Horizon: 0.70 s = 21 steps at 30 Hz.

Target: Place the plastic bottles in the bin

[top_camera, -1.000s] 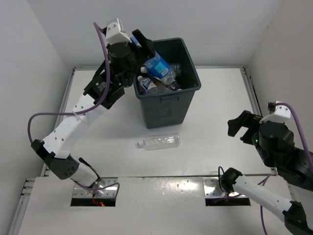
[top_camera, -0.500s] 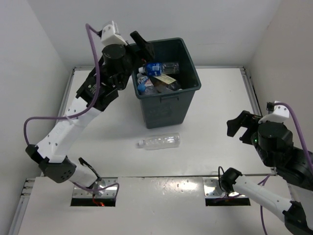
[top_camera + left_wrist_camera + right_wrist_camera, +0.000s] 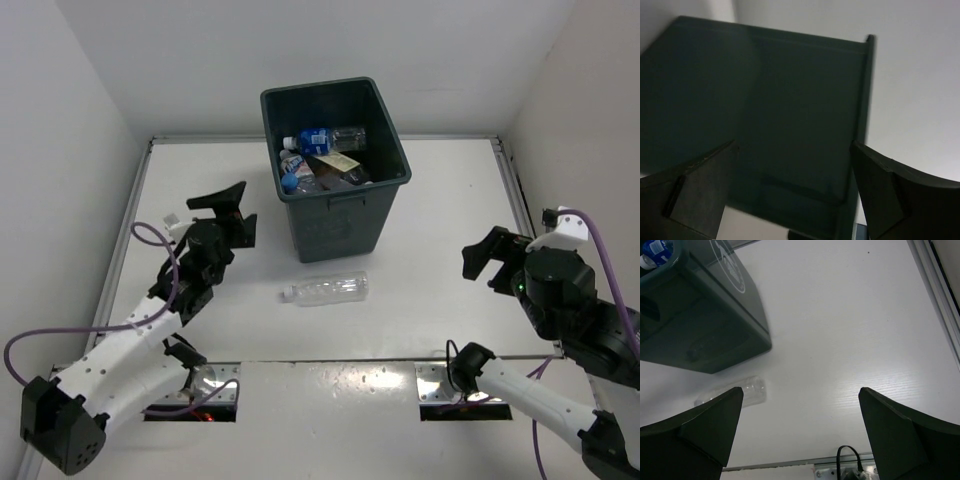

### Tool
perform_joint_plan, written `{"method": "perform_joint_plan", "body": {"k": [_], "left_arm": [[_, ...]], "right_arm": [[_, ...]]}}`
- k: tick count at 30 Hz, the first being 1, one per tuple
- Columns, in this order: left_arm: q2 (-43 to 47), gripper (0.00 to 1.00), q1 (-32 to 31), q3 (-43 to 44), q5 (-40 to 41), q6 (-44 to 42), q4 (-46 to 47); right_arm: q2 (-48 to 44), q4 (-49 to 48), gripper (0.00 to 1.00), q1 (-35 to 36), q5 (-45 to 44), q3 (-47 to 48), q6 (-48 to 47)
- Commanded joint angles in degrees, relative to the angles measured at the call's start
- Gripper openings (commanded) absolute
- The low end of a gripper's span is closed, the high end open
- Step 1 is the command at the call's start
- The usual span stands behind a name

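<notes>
The dark grey-green bin (image 3: 331,226) stands at the back centre, with several plastic bottles inside. One of them, with a blue label (image 3: 318,139), lies on top. One clear unlabelled bottle (image 3: 326,290) lies on its side on the table in front of the bin. My left gripper (image 3: 232,212) hangs open and empty just left of the bin, and the bin's wall (image 3: 790,100) fills its view behind the spread gripper (image 3: 794,150). My right gripper (image 3: 490,262) is open and empty at the right; past the gripper (image 3: 801,392), that view shows the lying bottle (image 3: 732,392) and the bin (image 3: 700,325).
White walls close in the table on the left, back and right. A metal rail (image 3: 515,190) runs along the table's right edge. A cable (image 3: 847,460) and mounting plate sit at the near edge.
My left gripper opened over the bin and let the blue-labelled bottle fall in. The left arm then swung down and back, to the left of the bin. The right arm stayed still.
</notes>
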<state>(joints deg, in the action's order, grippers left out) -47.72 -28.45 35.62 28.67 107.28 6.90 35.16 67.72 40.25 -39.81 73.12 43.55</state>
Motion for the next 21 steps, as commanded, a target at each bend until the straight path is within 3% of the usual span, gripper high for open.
{"method": "perform_joint_plan", "body": {"k": [1, 4, 9, 14, 21], "left_arm": [[4.04, 1.0, -1.43, 2.96, -1.96, 27.7, -9.14], [7.29, 1.0, -2.75, -1.23, 0.51, 34.12, -12.34], [10.81, 1.0, -3.28, -3.89, -0.01, 32.81, -20.17], [10.81, 1.0, -5.38, -8.71, -5.89, 33.33, -24.64], [2.82, 1.0, -14.17, -11.44, -4.68, 41.04, -24.65]], "right_arm": [[0.61, -1.72, 1.0, 0.27, 0.35, -0.26, 0.13], [0.61, -1.72, 1.0, 0.27, 0.35, -1.4, 0.13], [0.09, -1.72, 1.0, 0.27, 0.88, -2.46, 0.13], [0.09, -2.25, 1.0, 0.27, 1.4, -3.07, 0.13], [0.09, -2.25, 1.0, 0.27, 1.93, -3.6, 0.13]]}}
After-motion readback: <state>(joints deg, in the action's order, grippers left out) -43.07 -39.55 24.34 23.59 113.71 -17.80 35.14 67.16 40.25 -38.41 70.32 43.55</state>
